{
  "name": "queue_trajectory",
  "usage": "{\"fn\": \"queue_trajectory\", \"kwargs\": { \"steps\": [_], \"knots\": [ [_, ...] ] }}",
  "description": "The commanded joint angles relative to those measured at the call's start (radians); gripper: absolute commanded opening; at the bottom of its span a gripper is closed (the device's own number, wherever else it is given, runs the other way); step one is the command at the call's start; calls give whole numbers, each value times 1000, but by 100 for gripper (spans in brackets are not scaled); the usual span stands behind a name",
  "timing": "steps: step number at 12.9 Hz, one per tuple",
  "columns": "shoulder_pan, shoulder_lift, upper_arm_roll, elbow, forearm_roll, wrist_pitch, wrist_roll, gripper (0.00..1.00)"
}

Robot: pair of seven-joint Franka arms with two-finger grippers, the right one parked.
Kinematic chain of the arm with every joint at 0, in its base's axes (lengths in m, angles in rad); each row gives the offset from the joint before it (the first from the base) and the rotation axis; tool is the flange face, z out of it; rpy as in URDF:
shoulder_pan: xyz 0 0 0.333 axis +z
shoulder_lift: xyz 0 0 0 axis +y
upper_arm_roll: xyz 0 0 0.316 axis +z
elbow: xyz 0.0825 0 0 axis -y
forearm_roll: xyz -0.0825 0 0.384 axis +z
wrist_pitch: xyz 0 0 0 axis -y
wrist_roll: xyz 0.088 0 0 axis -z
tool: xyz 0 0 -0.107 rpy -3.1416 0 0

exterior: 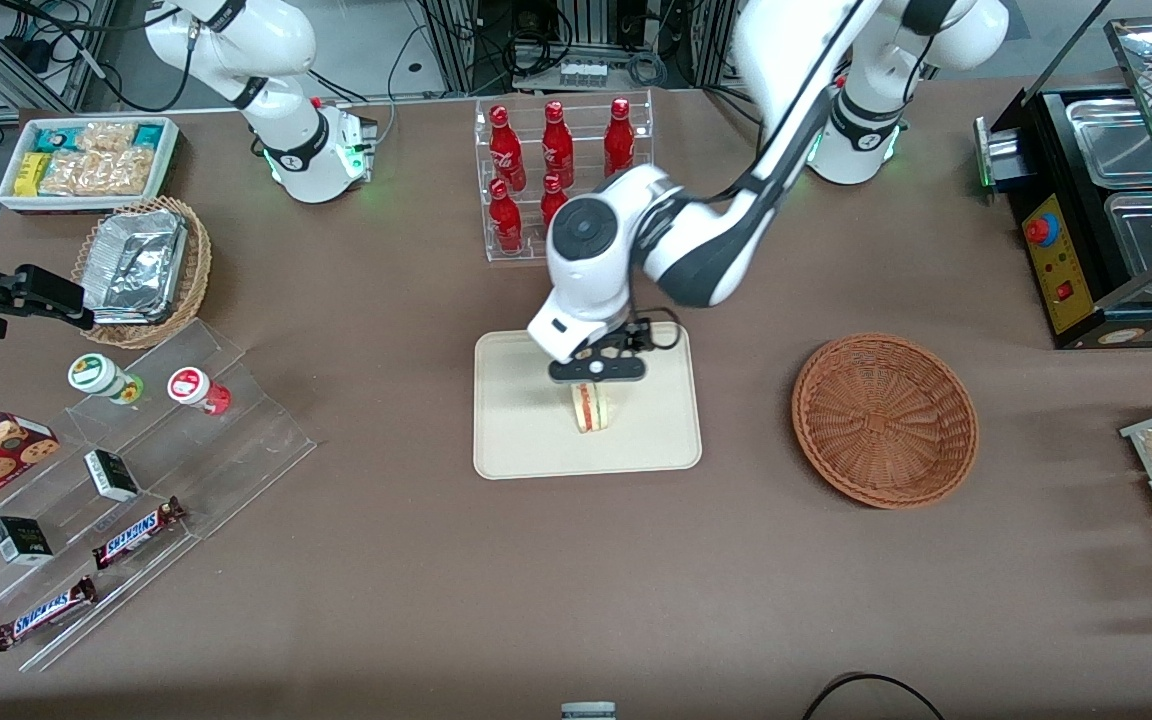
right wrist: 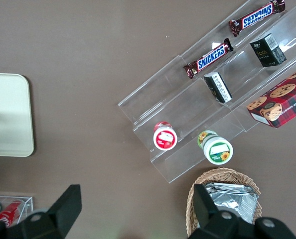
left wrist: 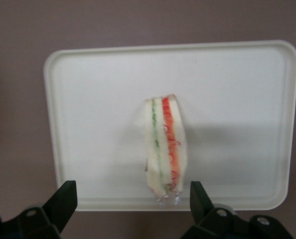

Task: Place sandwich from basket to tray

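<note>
The sandwich (exterior: 591, 407) lies on the tray (exterior: 516, 440) at the frame's centre, cut edge up. The gripper (exterior: 597, 374) hovers directly above it, fingers (left wrist: 63, 201) spread apart and clear of the bread. The basket (exterior: 884, 419) sits at centre right, holding nothing.

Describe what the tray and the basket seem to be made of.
Tray: probably smooth matte plastic, cream, with a low moulded rim. Basket: reddish-brown woven wicker, strands visible, empty. The gripper hangs open above the sandwich resting on the tray.
</note>
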Motion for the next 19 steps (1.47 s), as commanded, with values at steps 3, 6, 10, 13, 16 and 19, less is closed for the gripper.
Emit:
{"fn": "queue_trajectory", "kwargs": {
  "steps": [3,6,10,13,16,19],
  "knots": [
    [135,-202,-4,-26,2,-235,0,100],
    [222,-292,-4,-32,4,-351,66,100],
    [351,-383,0,-32,-15,-479,273,100],
    [471,-427,-1,-34,-18,-533,440,100],
    [553,-476,0,-38,-22,-577,583,100],
    [604,-518,8,-47,-24,-612,738,100]
  ]
}}
